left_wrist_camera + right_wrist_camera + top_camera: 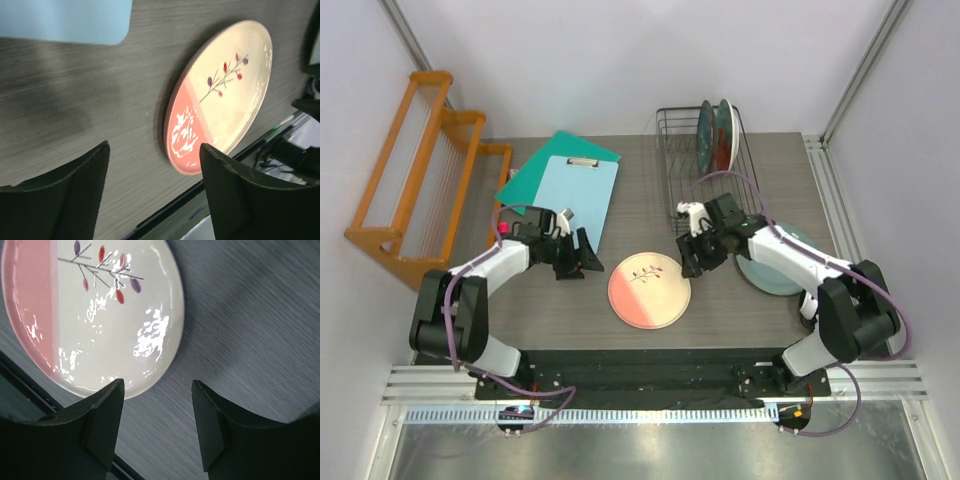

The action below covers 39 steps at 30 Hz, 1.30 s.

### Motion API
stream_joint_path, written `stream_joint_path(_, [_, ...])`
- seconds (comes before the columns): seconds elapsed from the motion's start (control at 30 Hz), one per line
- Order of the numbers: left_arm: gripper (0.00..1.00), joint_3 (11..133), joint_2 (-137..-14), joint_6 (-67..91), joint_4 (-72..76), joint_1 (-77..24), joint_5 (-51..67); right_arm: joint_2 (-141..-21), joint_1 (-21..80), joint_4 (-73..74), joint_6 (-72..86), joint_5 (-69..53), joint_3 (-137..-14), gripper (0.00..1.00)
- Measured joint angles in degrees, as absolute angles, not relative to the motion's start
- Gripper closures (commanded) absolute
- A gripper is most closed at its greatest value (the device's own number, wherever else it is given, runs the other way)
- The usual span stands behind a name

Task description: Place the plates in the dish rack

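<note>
A pink-and-cream plate with a twig motif (649, 290) (220, 95) (100, 315) lies flat on the dark table near the front. My left gripper (582, 262) (154, 147) hovers just left of it, open, with only bare table between its fingers. My right gripper (695, 262) (157, 385) stands at the plate's right rim, also open and empty. The dark wire dish rack (670, 160) at the back holds a teal plate (705, 125) and a red floral plate (724, 135) upright. A pale grey-green plate (775, 270) lies flat on the right, partly under my right arm.
A light blue clipboard (575, 195) (65, 20) on a green folder (545, 160) lies behind my left gripper. An orange wooden tiered rack (420, 170) stands at the far left. The table's front edge (165, 210) runs just below the pink plate.
</note>
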<state>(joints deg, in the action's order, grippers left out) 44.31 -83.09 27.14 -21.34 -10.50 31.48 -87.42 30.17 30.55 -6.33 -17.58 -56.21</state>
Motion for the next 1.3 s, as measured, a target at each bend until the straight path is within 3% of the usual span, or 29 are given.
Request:
stream_joint_path(0.17, [0.43, 44.18, -89.3, 31.51, -13.41, -11.05, 34.41, -82.89, 23.53, 28.53, 0.86, -23.66, -52.38, 0.37])
stream_joint_path(0.47, [0.49, 40.97, -92.88, 35.2, -5.8, -15.73, 39.55, -87.33, 17.82, 25.15, 8.34, -31.29, -45.56, 0.37])
stream_joint_path(0.8, [0.64, 36.82, -92.29, 37.12, -4.82, -16.99, 40.73, -91.81, 16.88, 8.82, 21.19, -41.25, -39.79, 0.37])
stream_joint_path(0.93, [0.88, 37.19, -93.78, 36.8, -5.02, -17.56, 41.06, -94.89, 16.23, 3.22, 26.22, -46.06, -39.13, 0.37])
stream_joint_path(1.03, [1.0, 38.15, -95.64, 36.71, -6.5, -16.75, 41.95, -95.53, 15.33, 0.34, 28.67, -47.83, -38.0, 0.37])
stream_joint_path(1.3, [1.0, 37.5, -96.07, 36.42, -5.26, -17.47, 43.92, -97.54, 18.17, -12.53, 35.62, -51.46, -34.17, 0.42])
